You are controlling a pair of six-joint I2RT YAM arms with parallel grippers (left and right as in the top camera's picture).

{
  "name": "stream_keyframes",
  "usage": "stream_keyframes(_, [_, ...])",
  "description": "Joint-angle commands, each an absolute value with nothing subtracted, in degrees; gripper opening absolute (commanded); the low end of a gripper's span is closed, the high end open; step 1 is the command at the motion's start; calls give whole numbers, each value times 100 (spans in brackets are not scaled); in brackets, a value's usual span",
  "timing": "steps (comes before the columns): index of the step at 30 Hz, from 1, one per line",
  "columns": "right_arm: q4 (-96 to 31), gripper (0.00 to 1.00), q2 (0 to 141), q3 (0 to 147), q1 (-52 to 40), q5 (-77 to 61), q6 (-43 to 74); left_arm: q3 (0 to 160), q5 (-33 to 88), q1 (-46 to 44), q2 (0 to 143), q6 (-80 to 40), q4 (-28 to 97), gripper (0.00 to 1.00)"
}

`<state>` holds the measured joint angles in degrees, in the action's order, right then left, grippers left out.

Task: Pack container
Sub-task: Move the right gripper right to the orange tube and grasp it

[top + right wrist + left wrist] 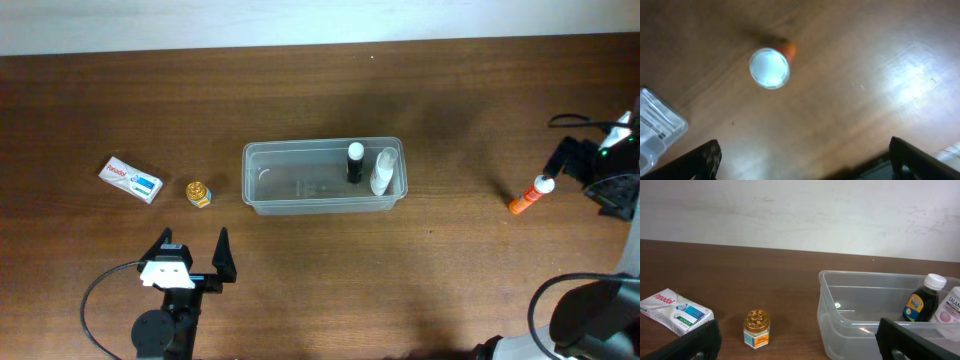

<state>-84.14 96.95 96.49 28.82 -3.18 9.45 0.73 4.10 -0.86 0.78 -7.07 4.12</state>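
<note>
From overhead, the container (323,177) is holding two bottles (368,166), with the orange tube (530,195) standing well to its right. Left wrist: your left claw (797,340) is hanging released and empty before the container. Right wrist: your right claw (805,160) is gaping above the tube; centre on its white cap first.

A white and blue box (131,179) lies at the left of the brown wooden table (320,90), and a small jar with a gold lid (198,192) stands just right of it. An orange tube with a white cap (529,195) is well apart, at the right.
</note>
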Motion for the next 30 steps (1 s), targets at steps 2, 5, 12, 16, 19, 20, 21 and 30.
stream_keyframes(2, [-8038,99,9712,9255,2845,-607,770,49,427,-58,30,-615,434,99])
stream_keyframes(5, [-7714,99,9712,8956,2847,-607,773,49,427,-58,30,-615,434,99])
stream_keyframes(12, [-6956,99,9723,8313,2847,-714,987,49,427,-58,30,-615,434,99])
stream_keyframes(16, [-6584,99,9725,8034,2847,-735,1114,49,425,-58,30,-615,434,99])
stream_keyframes(19, [-6488,99,9791,7999,2847,-735,1122,49,427,-58,30,-613,434,99])
stream_keyframes(20, [-6466,99,9839,7999,2847,-735,1122,49,427,-58,30,-615,434,99])
stream_keyframes(21, [-6447,99,9880,7999,2847,-735,1122,49,427,-58,30,-615,434,99])
stream_keyframes(30, [-6270,84,10355,7999,2847,-864,1125,49,427,-58,30,-613,434,99])
